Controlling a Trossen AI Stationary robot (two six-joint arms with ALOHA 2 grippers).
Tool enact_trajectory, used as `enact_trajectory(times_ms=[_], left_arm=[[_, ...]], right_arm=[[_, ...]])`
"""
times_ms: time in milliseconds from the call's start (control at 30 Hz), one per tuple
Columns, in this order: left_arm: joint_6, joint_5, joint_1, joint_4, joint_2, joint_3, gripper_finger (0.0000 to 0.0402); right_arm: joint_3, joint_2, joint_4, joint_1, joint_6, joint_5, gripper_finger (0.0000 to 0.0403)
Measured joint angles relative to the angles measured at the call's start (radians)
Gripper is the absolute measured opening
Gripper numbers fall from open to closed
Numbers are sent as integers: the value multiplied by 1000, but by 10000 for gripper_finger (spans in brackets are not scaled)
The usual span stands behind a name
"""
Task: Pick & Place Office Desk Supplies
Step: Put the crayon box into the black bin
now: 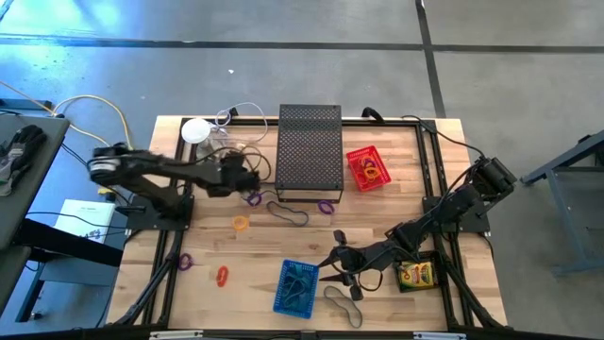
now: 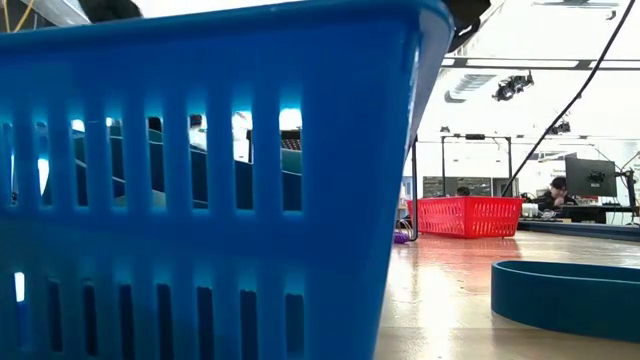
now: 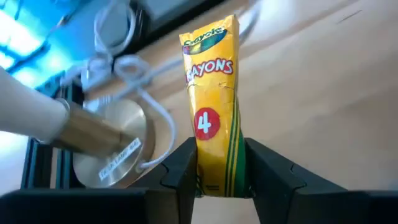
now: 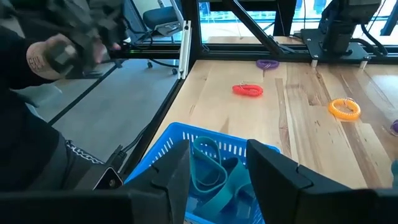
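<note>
My left gripper (image 3: 217, 180) pinches the yellow cardboard crayon packet (image 3: 212, 106) by its lower end; most of it stands clear beyond my fingertips. Risk: it pivots or slips. My right gripper (image 4: 217, 177), fingers spread, hangs beside the blue slatted plastic basket (image 4: 205, 149).

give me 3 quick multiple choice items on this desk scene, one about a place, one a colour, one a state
1. Where is the right pincer?
A. beside the blue basket
B. over the red basket
C. off the table

2. What colour is the crayon packet in the left pincer?
A. green
B. yellow
C. white

3. The left pincer is:
A. open, empty
B. shut on the crayon packet
C. out of view

Key: 1 A, the high view shows it at the blue basket's edge; 2 B, yellow wrapper; 3 B, its fingers press the packet's sides.
</note>
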Motion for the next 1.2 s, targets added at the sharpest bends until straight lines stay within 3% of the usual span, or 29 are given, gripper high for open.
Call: enact_trajectory(times_ms=[267, 400, 500, 567, 633, 700, 767, 900, 1000, 1100, 1200], left_arm=[[90, -175, -342, 43, -247, 0, 116], [177, -272, -515, 148, -308, 1, 116], [287, -274, -626, 293, -312, 1, 116], [365, -155, -684, 416, -307, 1, 116], [424, 44, -716, 529, -303, 2, 116], [442, 233, -735, 620, -303, 2, 116], [422, 347, -746, 701, -303, 2, 116], [351, 492, -750, 810, -294, 2, 116], [302, 587, -740, 888, -253, 2, 116], [256, 676, -719, 979, -188, 3, 116], [240, 764, -696, 1052, -118, 3, 116]], right_arm=[[0, 0, 14, -15, -1, 0, 144], [0, 0, 17, -28, 46, 0, 144], [0, 0, 22, -33, 56, 0, 144], [0, 0, 22, -33, 26, 0, 144], [0, 0, 41, -31, -36, 0, 144], [0, 0, 92, -27, -126, 3, 144], [0, 0, 161, -15, -240, 6, 144], [0, 0, 263, 18, -528, 3, 144], [0, 0, 328, 28, -647, 15, 144], [0, 0, 373, 24, -656, 108, 144], [0, 0, 379, 8, -552, 135, 144]])
